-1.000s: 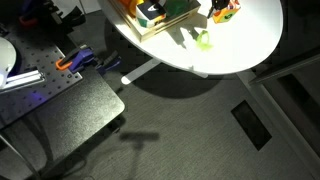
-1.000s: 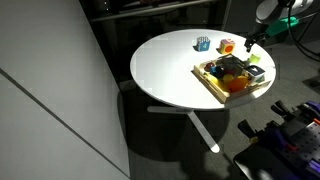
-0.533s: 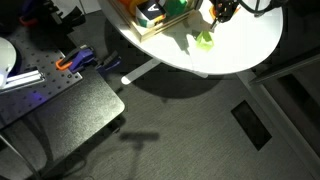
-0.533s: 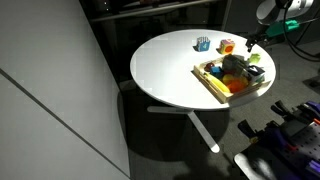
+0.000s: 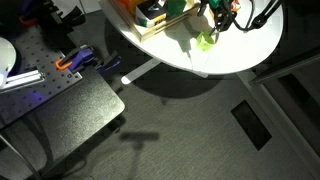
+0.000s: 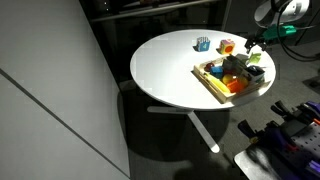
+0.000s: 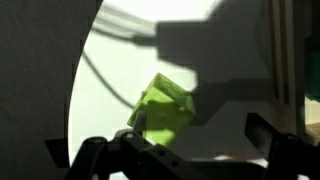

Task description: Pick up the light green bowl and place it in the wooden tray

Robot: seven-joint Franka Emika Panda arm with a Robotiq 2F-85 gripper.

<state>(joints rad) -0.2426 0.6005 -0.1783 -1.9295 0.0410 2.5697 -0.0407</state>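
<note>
The light green bowl (image 5: 205, 40) sits on the white round table (image 5: 250, 40), just off the wooden tray (image 5: 150, 30). It also shows in an exterior view (image 6: 255, 60) and in the wrist view (image 7: 163, 110). My gripper (image 5: 217, 24) hangs right above and beside the bowl, also seen in an exterior view (image 6: 251, 46). In the wrist view the gripper (image 7: 185, 150) is open, and the bowl lies just inside its left finger. The tray (image 6: 212, 87) holds several coloured pieces, and its rim shows in the wrist view (image 7: 286, 60).
A small orange-and-multicolour object (image 6: 227, 46) and a small blue object (image 6: 203, 43) stand on the table behind the tray. The table edge (image 7: 80, 90) runs close to the bowl. Dark floor and grey equipment (image 5: 60, 95) lie beyond.
My gripper has come in from the side and lowered over the light green bowl. The bowl and tray have not moved.
</note>
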